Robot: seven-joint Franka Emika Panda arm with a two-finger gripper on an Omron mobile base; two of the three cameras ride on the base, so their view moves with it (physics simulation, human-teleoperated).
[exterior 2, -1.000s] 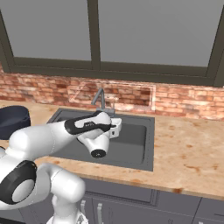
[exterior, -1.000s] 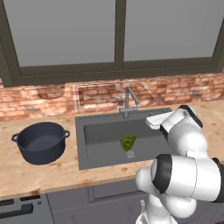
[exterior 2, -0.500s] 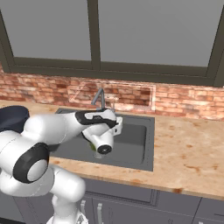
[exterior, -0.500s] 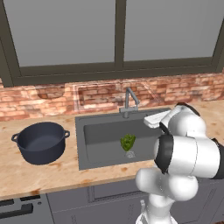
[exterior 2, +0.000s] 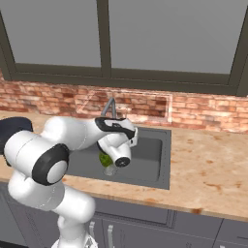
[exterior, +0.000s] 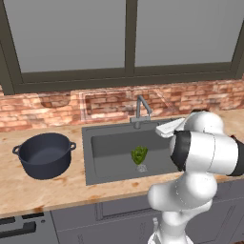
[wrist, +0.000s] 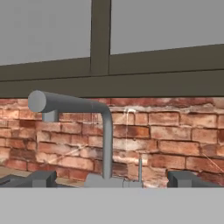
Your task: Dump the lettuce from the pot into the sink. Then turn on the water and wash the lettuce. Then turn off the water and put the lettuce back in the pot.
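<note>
The lettuce is a small green bunch lying on the floor of the dark sink, close to the drain. In the right base view the lettuce peeks out from behind my hand. The dark pot stands with nothing in it on the counter left of the sink, and its edge is at the far left of the right base view. My gripper is open with nothing between its fingers. It hovers over the sink's right side, facing the grey faucet. No water is running.
A brick wall and a window stand behind the counter. The faucet rises at the sink's back rim. Wooden counter stretches to the right of the sink, and my bulky arm hangs over the sink's right edge.
The arm's elbow has risen and the hand has shifted slightly towards the faucet. The gripper stays open. Lettuce and pot have not moved.
</note>
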